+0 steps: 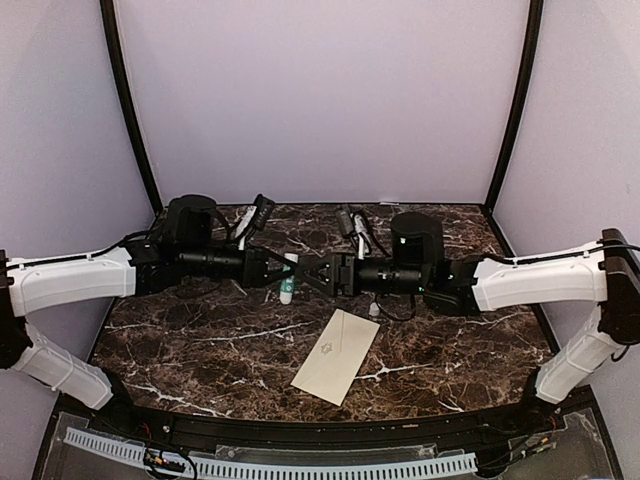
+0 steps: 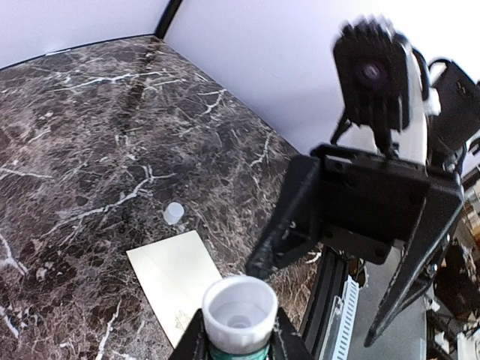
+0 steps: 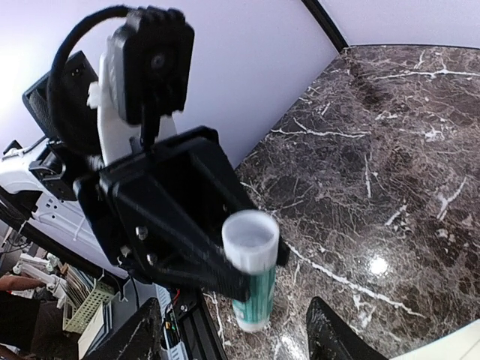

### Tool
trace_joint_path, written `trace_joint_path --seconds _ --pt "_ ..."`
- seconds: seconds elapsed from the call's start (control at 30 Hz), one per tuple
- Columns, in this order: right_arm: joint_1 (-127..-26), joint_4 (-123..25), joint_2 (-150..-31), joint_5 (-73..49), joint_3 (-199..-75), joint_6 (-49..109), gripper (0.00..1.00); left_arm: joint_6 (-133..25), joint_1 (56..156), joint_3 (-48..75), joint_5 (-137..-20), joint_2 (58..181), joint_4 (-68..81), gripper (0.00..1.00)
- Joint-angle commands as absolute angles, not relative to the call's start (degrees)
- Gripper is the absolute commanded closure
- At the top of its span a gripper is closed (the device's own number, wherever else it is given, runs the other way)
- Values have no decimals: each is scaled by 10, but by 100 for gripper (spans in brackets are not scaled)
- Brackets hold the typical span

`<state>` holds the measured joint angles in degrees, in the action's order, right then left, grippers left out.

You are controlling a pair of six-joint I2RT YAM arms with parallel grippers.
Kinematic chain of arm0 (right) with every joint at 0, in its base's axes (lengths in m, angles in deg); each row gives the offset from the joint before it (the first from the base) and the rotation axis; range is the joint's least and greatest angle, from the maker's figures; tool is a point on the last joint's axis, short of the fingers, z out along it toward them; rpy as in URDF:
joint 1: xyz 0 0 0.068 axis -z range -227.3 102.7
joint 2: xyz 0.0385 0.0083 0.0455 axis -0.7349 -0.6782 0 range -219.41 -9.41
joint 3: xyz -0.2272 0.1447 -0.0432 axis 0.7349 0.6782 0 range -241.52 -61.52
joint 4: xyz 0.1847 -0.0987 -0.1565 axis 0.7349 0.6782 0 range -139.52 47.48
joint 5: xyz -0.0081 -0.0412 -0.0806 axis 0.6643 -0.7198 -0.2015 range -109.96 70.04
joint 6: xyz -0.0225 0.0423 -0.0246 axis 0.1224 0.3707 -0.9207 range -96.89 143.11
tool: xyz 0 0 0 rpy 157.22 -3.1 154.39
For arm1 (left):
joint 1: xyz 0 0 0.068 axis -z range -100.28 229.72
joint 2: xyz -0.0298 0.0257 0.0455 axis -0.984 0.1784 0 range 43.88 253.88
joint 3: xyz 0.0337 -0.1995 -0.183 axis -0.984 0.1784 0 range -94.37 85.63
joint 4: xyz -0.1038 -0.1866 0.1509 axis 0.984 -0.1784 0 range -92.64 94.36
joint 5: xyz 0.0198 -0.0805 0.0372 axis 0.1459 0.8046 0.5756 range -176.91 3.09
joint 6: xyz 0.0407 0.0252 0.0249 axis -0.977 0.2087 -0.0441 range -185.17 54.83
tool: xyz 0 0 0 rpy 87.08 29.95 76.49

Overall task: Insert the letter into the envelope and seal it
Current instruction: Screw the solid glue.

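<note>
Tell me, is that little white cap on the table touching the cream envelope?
Apart. The left wrist view shows a strip of the marble tabletop between the white cap and the nearest corner of the envelope.

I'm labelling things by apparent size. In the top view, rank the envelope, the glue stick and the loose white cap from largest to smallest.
1. envelope, by far the largest.
2. glue stick. It is partly hidden in the left hand and held nearer the camera, so its size is only rough.
3. cap, clearly the smallest.
</note>
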<state>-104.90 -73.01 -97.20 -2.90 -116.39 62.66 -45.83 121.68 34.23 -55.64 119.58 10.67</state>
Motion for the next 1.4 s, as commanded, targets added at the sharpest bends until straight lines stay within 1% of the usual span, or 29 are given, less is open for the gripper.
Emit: trace_joint_path --seconds 0.0,0.13,0.27,0.63,0.77,0.97,1.07,1.1,1.13,1.17,1.2,1.23,1.3,1.33,1.37 --pt "-1052 -788 -945 -43 -1128 626 37 -327 1202 355 -609 1183 185 99" --pt "-1062 -789 -970 -18 -1141 617 41 -270 1201 372 -575 1184 250 99" --pt "-1070 -791 -990 -17 -1157 609 45 -258 1201 384 -544 1186 286 99" --pt "-1071 -801 -1015 -13 -1184 601 59 -276 1201 394 -503 1180 284 99" --pt "-1071 -812 -1024 -4 -1188 606 69 -276 1200 397 -504 1179 291 99" --pt "-1070 -812 -1031 -1 -1190 608 71 -277 1201 402 -517 1172 296 99" --pt "-1070 -816 -1029 -5 -1188 607 77 -273 1201 404 -512 1173 301 99" --pt "-1070 -817 -1029 -5 -1187 607 81 -270 1201 405 -511 1174 303 99" --pt "-1070 -817 -1028 -5 -1188 606 82 -269 1201 407 -509 1174 305 99" --pt "-1069 -818 -1027 -7 -1187 605 83 -267 1201 409 -507 1174 309 97" --pt "-1069 -819 -1026 -7 -1187 604 85 -266 1201 412 -504 1173 311 91" --pt "-1069 -819 -1025 -10 -1186 603 86 -266 1201 413 -502 1171 312 89" --pt "-1069 -821 -1021 -14 -1183 601 86 -267 1201 417 -502 1168 311 82" --pt "-1069 -824 -1020 -16 -1181 600 87 -269 1201 417 -502 1166 307 76" --pt "-1069 -827 -1018 -17 -1179 600 87 -269 1202 417 -503 1165 300 67"
